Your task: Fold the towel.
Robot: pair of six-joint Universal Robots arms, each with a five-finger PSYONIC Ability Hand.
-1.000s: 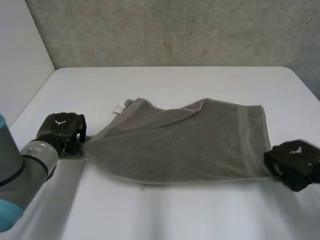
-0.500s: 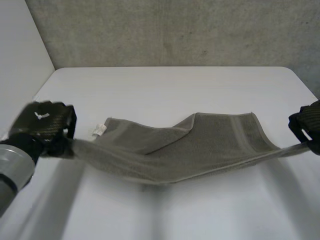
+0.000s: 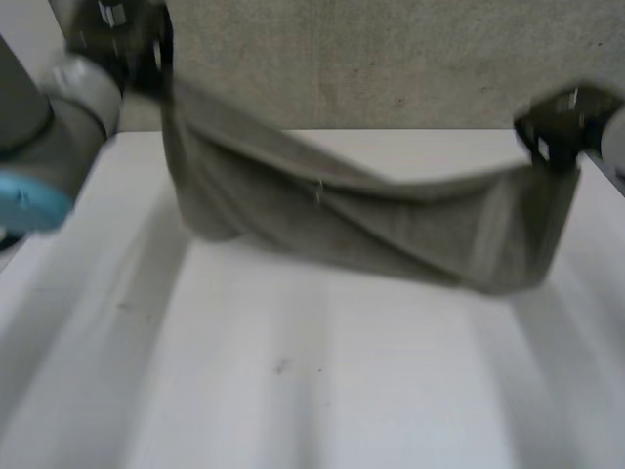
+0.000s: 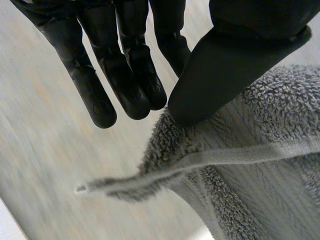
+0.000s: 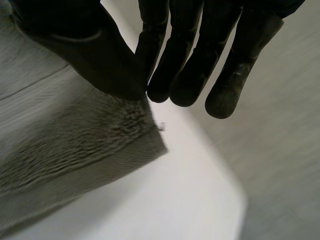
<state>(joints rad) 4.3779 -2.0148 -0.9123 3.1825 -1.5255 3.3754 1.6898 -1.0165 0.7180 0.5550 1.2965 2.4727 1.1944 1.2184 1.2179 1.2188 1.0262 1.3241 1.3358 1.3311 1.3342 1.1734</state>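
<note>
The grey towel (image 3: 371, 220) hangs in the air above the white table (image 3: 322, 391), sagging in the middle between both hands. My left hand (image 3: 122, 29) is raised high at the left and pinches one towel corner (image 4: 235, 130) between thumb and fingers (image 4: 125, 75). My right hand (image 3: 562, 122) is raised at the right, its thumb pressing the other corner (image 5: 100, 135) against the fingers (image 5: 185, 60). A paler woven band runs down the towel near the right hand.
A grey wall (image 3: 391, 59) stands behind the table's far edge. The table's right edge (image 5: 240, 200) lies below my right hand. The left arm (image 3: 39, 127) with its light-blue cap reaches up along the left side.
Both hands have risen and lifted the towel off the table. The towel, lying partly on the table a second ago, now hangs stretched between them.
</note>
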